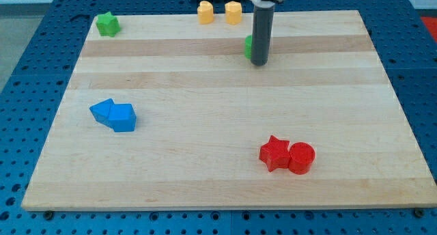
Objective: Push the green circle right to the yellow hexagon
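Eight blocks sit on the wooden desk: two yellow, two green, two blue, two red.

The two yellow ones stand side by side at the far edge, the yellow block on the left and the yellow hexagon on the right, slightly apart. A green star sits at the far left corner. The green circle is mostly hidden behind the rod, near the yellow hexagon and a little nearer and to its right.

My tip rests on the desk, at the green circle's near side. The end effector is a plain rod that grasps nothing.

At left, a blue block touches a second blue block. At near right, a red star touches a red circle.
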`<act>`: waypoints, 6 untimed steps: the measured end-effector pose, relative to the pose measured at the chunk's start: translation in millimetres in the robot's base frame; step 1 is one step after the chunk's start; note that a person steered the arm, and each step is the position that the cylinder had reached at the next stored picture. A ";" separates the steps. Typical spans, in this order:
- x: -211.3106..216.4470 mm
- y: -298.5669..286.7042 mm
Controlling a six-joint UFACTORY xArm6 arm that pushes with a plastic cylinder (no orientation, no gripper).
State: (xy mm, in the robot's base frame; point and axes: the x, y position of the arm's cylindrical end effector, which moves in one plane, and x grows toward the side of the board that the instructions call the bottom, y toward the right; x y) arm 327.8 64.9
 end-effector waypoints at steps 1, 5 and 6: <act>-34.0 0.9; -29.0 -33.0; -53.3 -32.9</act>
State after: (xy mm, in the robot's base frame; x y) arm 274.5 32.0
